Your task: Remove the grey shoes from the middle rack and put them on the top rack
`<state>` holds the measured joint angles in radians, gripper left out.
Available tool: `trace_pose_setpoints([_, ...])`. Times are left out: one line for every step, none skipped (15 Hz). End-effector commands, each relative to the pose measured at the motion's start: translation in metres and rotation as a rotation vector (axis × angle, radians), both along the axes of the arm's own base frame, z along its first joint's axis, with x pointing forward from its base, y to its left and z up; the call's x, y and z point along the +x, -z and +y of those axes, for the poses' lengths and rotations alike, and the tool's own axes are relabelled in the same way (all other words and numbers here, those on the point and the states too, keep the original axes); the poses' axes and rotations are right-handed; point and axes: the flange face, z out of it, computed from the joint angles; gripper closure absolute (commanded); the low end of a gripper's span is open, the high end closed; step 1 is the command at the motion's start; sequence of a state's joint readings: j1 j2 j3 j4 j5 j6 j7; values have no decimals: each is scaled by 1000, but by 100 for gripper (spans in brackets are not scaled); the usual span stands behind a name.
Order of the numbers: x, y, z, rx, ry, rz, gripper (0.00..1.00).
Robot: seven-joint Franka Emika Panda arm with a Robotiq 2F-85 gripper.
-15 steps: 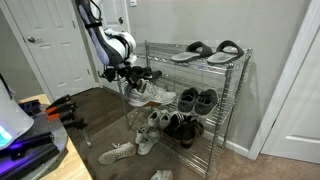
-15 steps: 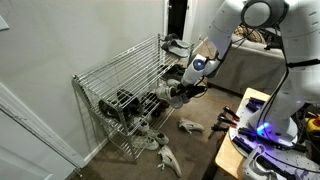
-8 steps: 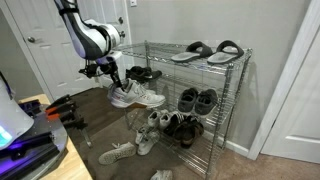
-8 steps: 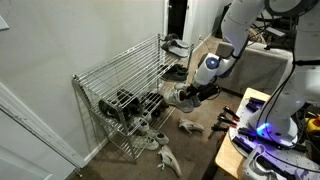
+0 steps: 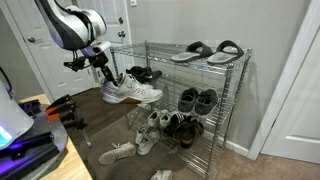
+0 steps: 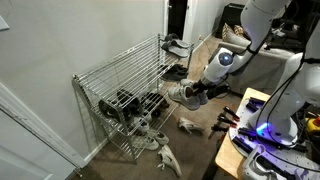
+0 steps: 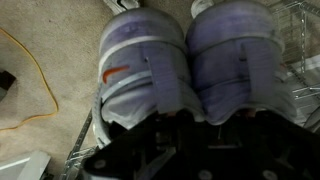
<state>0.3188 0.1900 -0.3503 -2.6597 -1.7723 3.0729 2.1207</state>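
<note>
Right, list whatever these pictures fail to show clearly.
1. Gripper fingertips: wrist view, dark, blurred, tucked into the grey shoes.
2. Near ends of those shoes: wrist view, lost in the dark at the gripper.
3. Shoes on the lowest tier: in an exterior view, too small and jumbled to count.

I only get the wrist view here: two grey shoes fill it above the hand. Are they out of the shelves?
Observer: Yes, in both exterior views the grey shoes hang in the air outside the wire frame, off the middle rack.
Reviewer: What is on that rack?
Observer: Two dark pairs of shoes.
Reviewer: And the top rack?
Observer: Slide sandals lie on it; bare grid shows at the end nearest the held shoes.
</note>
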Motion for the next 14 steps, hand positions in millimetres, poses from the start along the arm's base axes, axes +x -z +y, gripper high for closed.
trace_pose_setpoints([-9,-29,-1,-14,24,-63,94])
trace_pose_setpoints([-3,-8,-1,-6,16,-20,85])
trace_pose_setpoints([-4,-11,-2,-5,22,-27,85])
trace_pose_setpoints([-5,-13,-2,-6,26,-32,85])
trace_pose_setpoints([-6,-15,-2,-6,27,-35,85])
trace_pose_setpoints([-7,-15,-2,-5,28,-35,85])
trace_pose_setpoints([-7,-15,-2,-5,28,-35,85])
trace_pose_setpoints([-7,-15,-2,-6,28,-35,85])
trace_pose_setpoints([-7,-15,-2,-6,28,-35,85])
trace_pose_setpoints([-7,-15,-2,-6,28,-35,85])
trace_pose_setpoints([-7,-15,-2,-6,28,-35,85])
trace_pose_setpoints([-7,-20,-6,-26,37,-51,95])
trace_pose_setpoints([-9,-26,-8,-46,39,-68,95])
trace_pose_setpoints([-11,-33,-12,-86,42,-86,95])
